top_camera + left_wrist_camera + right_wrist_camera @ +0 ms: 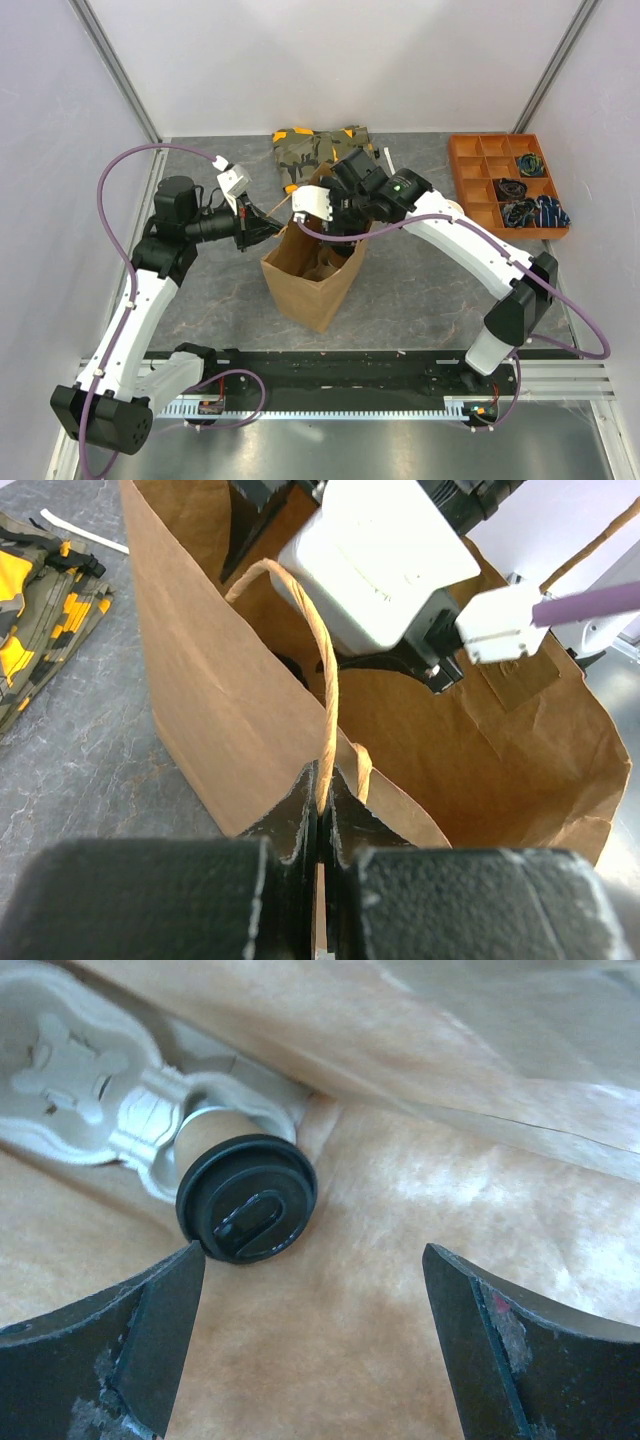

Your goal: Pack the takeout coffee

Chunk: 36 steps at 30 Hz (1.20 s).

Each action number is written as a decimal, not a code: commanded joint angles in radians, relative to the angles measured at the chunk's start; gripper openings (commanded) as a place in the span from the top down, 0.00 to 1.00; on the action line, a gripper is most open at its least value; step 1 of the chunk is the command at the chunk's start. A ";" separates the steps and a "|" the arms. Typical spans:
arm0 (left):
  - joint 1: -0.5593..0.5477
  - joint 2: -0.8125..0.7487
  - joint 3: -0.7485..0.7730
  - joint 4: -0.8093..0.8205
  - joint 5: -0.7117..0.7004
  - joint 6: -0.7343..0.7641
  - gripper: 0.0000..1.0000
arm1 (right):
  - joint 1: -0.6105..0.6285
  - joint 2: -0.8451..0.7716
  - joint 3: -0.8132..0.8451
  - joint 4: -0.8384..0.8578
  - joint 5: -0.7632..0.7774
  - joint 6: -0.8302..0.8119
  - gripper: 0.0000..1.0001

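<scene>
The brown paper bag [310,285] stands open at the table's middle. My left gripper [272,230] is shut on its twisted paper handle [325,680], holding the near wall of the bag [230,710] up; the jaws are closed on the cord [322,780]. My right gripper [312,1260] is inside the bag, open and empty. The takeout coffee [247,1212], a kraft cup with a black sip lid, sits in the pale moulded carrier tray [70,1090] on the bag's floor, just beyond my right gripper's left fingertip [170,1290]. In the top view the right wrist [340,205] hides the cup.
An orange compartment tray [505,185] with cables lies at the back right. A camouflage cloth [320,148] lies behind the bag and shows in the left wrist view [40,600]. The right arm's white camera housing [375,560] fills the bag's mouth.
</scene>
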 commanded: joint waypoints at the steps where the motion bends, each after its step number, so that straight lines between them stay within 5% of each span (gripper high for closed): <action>1: -0.004 0.005 0.010 0.029 0.003 -0.023 0.98 | -0.012 -0.065 -0.017 0.107 -0.029 0.050 0.02; 23: -0.004 0.023 0.035 0.021 -0.034 -0.018 0.96 | -0.032 -0.166 -0.009 0.413 -0.037 0.261 0.02; 36: -0.004 0.034 0.085 -0.005 -0.078 0.006 0.55 | -0.032 -0.112 0.123 0.541 0.053 0.398 0.02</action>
